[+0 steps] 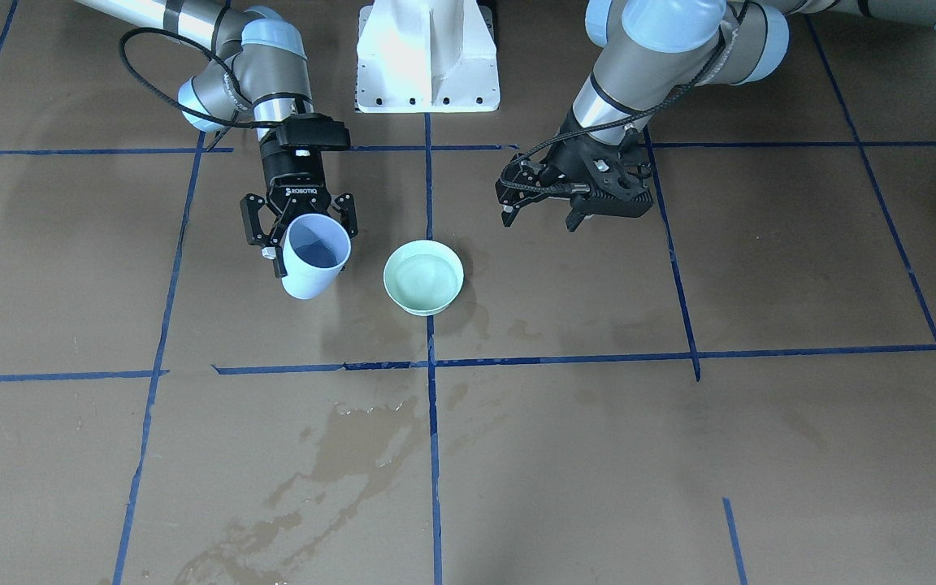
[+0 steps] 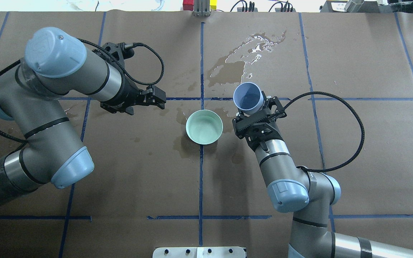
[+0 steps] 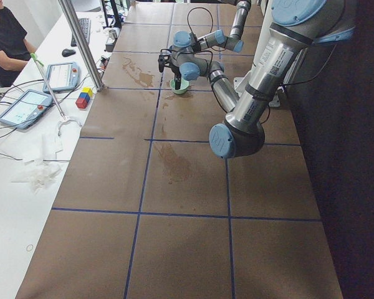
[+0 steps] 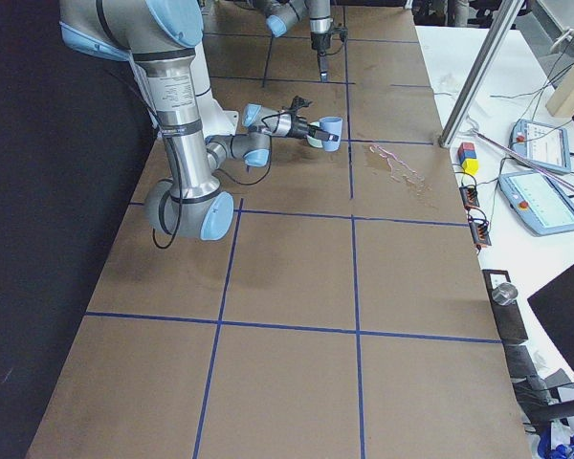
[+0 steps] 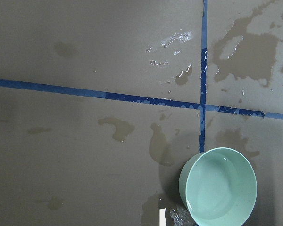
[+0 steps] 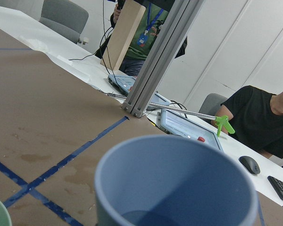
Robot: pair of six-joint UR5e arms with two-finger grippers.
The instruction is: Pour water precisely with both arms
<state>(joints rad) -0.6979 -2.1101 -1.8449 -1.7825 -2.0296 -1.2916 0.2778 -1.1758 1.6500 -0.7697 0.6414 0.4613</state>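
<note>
Carefully now: my right fingers point(image 1: 303, 236) are clamped on the tilted blue cup point(image 1: 309, 280), just beside the green bowl point(image 1: 423, 307), which looks empty. I judge the lip should come over the bowl's rim before I tip slowly. My left fingers point(image 1: 540, 219) hang open and empty on the bowl's other side. One cup, one bowl, two arms.

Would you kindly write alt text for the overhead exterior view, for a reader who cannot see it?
The right tool grips a tilted blue cup just beside a mint-green bowl at the centre of a brown table gridded with blue tape. The left tool hovers empty on the bowl's other side, and wet stains darken the far surface.
</note>
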